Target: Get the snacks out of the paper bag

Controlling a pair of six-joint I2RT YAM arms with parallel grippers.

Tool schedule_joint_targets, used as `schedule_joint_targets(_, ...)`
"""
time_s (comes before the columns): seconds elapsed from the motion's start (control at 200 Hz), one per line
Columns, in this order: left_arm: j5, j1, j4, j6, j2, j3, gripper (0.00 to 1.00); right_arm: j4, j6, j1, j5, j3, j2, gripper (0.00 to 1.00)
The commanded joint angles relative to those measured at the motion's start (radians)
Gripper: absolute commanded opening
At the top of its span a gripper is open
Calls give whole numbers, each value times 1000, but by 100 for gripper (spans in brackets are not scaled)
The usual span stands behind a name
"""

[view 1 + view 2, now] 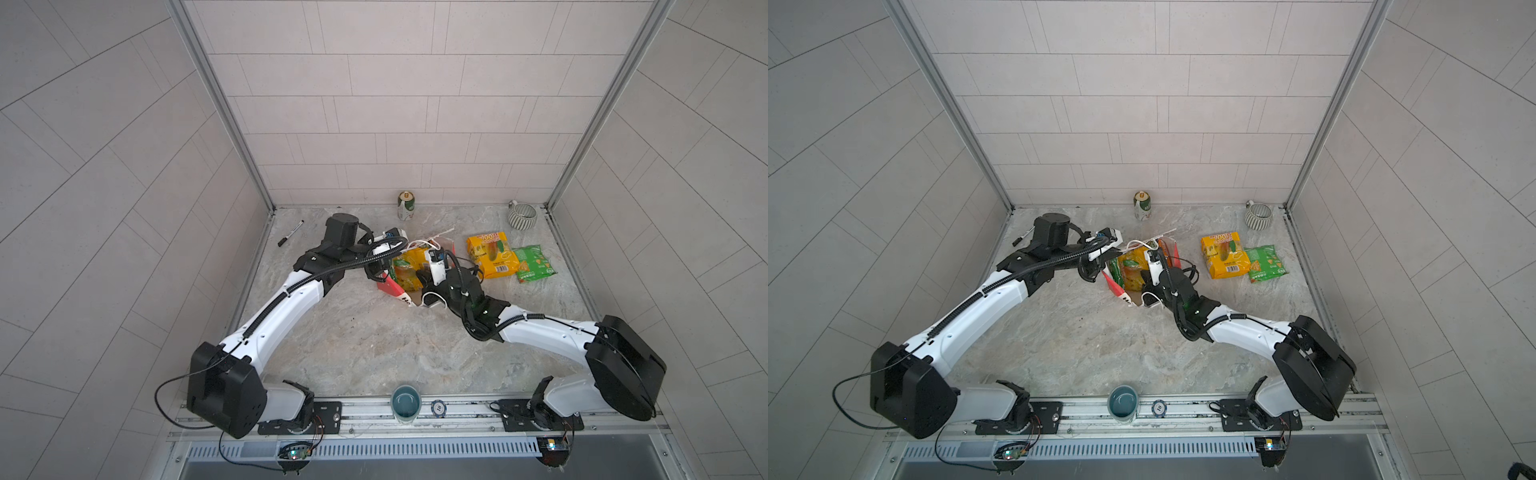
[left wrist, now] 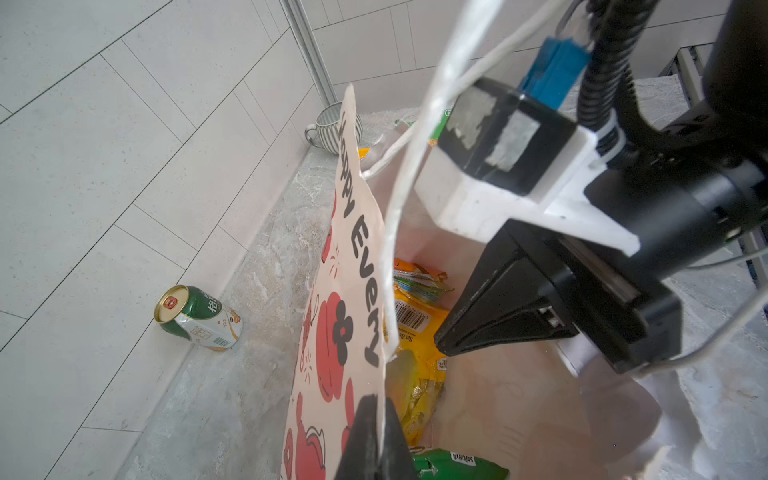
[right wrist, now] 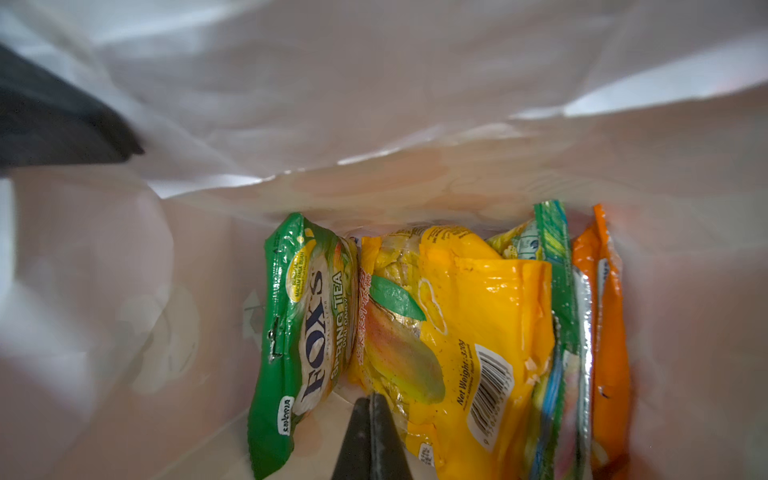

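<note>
1. Left wrist view: the left end effector [image 2: 376, 419] pinches the printed wall of the paper bag [image 2: 353, 291].
2. The right end effector [image 3: 372, 405], closed, sits inside beside a yellow packet [image 3: 490, 316].
3. An orange-yellow packet [image 1: 492, 255] and a green packet [image 1: 534, 262] lie on the worktop [image 1: 374, 332].

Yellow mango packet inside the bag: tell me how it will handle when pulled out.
The yellow packet is creased and glossy, so probably floppy and slippery. Packed tight against the green packet in the paper bag, it may drag that along.

Seemingly four snacks [image 3: 478, 332] sit in the paper bag [image 2: 345, 291], two snacks [image 1: 492, 259] right of it, can [image 1: 406, 205] behind.
</note>
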Motion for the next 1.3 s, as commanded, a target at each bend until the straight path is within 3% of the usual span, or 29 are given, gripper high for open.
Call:
schedule_joint_targets(0.0,63,-13,62,19,-21,0,0,-141,27,0,44,93,16,3)
schedule_joint_targets(0.285,69,-13,75,40,-33,-17,0,-536,84,-52,60,333,42,15)
schedule_joint_targets(0.63,73,-13,79,43,-26,-19,0,-545,96,-81,47,392,159,22)
schedule_joint_targets(0.761,70,-13,79,44,-31,-21,0,-539,117,-77,85,394,172,34)
schedule_joint_targets(0.911,72,-12,80,45,-26,-21,0,-533,114,-77,102,406,205,39)
schedule_joint_targets(1.051,74,-13,83,43,-23,-18,0,-514,118,-73,107,404,232,37)
schedule_joint_targets(1.296,68,-13,84,43,-26,-23,0,-451,127,-70,143,370,241,14)
